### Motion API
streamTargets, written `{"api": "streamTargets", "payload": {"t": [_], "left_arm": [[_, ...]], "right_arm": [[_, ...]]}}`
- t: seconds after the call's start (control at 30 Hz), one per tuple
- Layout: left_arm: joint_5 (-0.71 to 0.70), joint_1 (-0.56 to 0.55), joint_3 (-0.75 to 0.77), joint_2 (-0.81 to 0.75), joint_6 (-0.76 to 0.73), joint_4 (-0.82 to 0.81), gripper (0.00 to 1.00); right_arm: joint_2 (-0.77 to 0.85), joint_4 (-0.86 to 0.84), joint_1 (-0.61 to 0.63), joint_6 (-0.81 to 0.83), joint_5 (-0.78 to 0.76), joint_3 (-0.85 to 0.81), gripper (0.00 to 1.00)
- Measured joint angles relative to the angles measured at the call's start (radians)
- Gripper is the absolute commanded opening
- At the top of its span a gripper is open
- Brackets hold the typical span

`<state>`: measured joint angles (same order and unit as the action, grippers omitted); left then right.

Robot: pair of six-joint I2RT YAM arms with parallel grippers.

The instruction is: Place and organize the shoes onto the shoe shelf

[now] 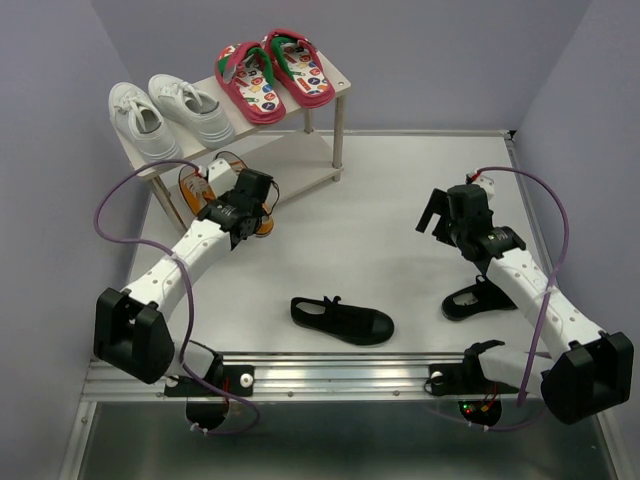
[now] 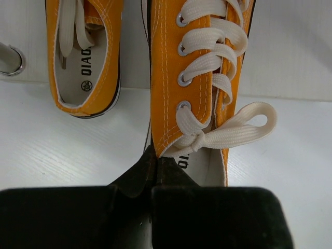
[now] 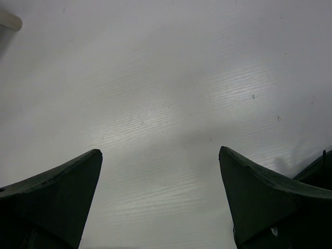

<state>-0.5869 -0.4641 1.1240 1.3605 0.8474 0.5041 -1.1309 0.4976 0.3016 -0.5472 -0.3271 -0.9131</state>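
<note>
The shoe shelf [image 1: 335, 88] stands at the far left. White sneakers [image 1: 165, 112] and red flip-flops [image 1: 272, 72] sit on its top board. The two orange sneakers lie at the lower tier. My left gripper [image 1: 245, 212] is shut on the side wall of the right orange sneaker [image 2: 197, 78], near its heel [image 2: 154, 160]. The other orange sneaker [image 2: 85, 57] lies just to its left. One black strap shoe [image 1: 342, 320] lies on the table near the front. The second black strap shoe [image 1: 478, 300] lies partly under my right arm. My right gripper [image 1: 437, 217] is open and empty above bare table [image 3: 161, 171].
A metal shelf leg [image 2: 10, 59] stands left of the orange sneakers. The lower board's edge [image 2: 290, 88] runs across the left wrist view. A rail [image 1: 340, 375] lines the table's near edge. Purple walls enclose the table.
</note>
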Motion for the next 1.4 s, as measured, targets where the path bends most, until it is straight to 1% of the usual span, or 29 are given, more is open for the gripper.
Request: {"api": "streamTargets", "payload": {"t": [0.23, 0.53, 0.57, 0.6, 0.63, 0.67, 0.7, 0.73, 0.77, 0.8, 0.83, 0.87, 0.93, 1.0, 1.03, 1.07, 1.1, 1.2, 1.3, 1.4], "left_arm": [[0.024, 0.076, -0.034, 0.024, -0.073, -0.089, 0.00], [0.012, 0.119, -0.052, 0.063, -0.112, -0.176, 0.00], [0.010, 0.122, -0.052, 0.068, -0.114, -0.185, 0.04], [0.010, 0.127, -0.052, 0.074, -0.117, -0.190, 0.12], [0.010, 0.129, -0.052, 0.079, -0.118, -0.192, 0.29], [0.010, 0.131, -0.052, 0.084, -0.118, -0.195, 0.34], [0.010, 0.132, -0.052, 0.088, -0.120, -0.197, 0.42], [0.011, 0.132, -0.052, 0.089, -0.120, -0.203, 0.45], [0.015, 0.132, -0.052, 0.089, -0.121, -0.212, 0.53], [0.021, 0.132, -0.052, 0.089, -0.122, -0.217, 0.57], [0.029, 0.132, -0.052, 0.089, -0.125, -0.225, 0.70], [0.033, 0.132, -0.052, 0.089, -0.125, -0.230, 0.74], [0.045, 0.132, -0.052, 0.084, -0.130, -0.230, 0.77], [0.066, 0.132, -0.052, 0.074, -0.137, -0.227, 0.77], [0.073, 0.132, -0.052, 0.069, -0.139, -0.225, 0.75], [0.085, 0.132, -0.052, 0.062, -0.143, -0.221, 0.71], [0.095, 0.130, -0.052, 0.053, -0.145, -0.217, 0.70], [0.112, 0.097, -0.052, 0.017, -0.149, -0.192, 0.69], [0.110, 0.027, -0.052, -0.012, -0.138, -0.168, 0.67], [0.100, -0.072, -0.052, -0.028, -0.110, -0.116, 0.63]], "right_arm": [[0.020, 0.002, 0.000, 0.000, 0.006, 0.013, 1.00], [0.023, 0.003, 0.000, 0.000, 0.014, 0.013, 1.00], [0.023, 0.002, 0.000, 0.000, 0.014, 0.013, 1.00], [0.023, 0.002, 0.000, 0.000, 0.014, 0.013, 1.00], [0.023, 0.002, 0.000, -0.001, 0.015, 0.013, 1.00], [0.023, 0.002, 0.000, -0.001, 0.016, 0.013, 1.00], [0.023, 0.002, 0.000, -0.001, 0.017, 0.013, 1.00], [0.023, 0.003, 0.000, -0.001, 0.018, 0.013, 1.00], [0.023, 0.002, 0.000, -0.001, 0.018, 0.013, 1.00], [0.023, 0.003, 0.000, -0.001, 0.018, 0.013, 1.00], [0.023, 0.003, 0.000, -0.001, 0.018, 0.013, 1.00], [0.023, 0.002, 0.000, -0.001, 0.018, 0.013, 1.00], [0.023, 0.003, 0.000, -0.001, 0.018, 0.013, 1.00], [0.023, 0.003, 0.000, -0.001, 0.021, 0.013, 1.00], [0.023, 0.003, 0.000, -0.001, 0.022, 0.013, 1.00], [0.023, 0.003, 0.000, -0.001, 0.022, 0.013, 1.00], [0.023, 0.003, 0.000, -0.001, 0.024, 0.013, 1.00], [0.023, 0.003, 0.000, -0.002, 0.027, 0.013, 1.00], [0.023, 0.003, 0.000, -0.002, 0.030, 0.013, 1.00], [0.023, 0.003, 0.000, -0.003, 0.036, 0.013, 1.00]]}}
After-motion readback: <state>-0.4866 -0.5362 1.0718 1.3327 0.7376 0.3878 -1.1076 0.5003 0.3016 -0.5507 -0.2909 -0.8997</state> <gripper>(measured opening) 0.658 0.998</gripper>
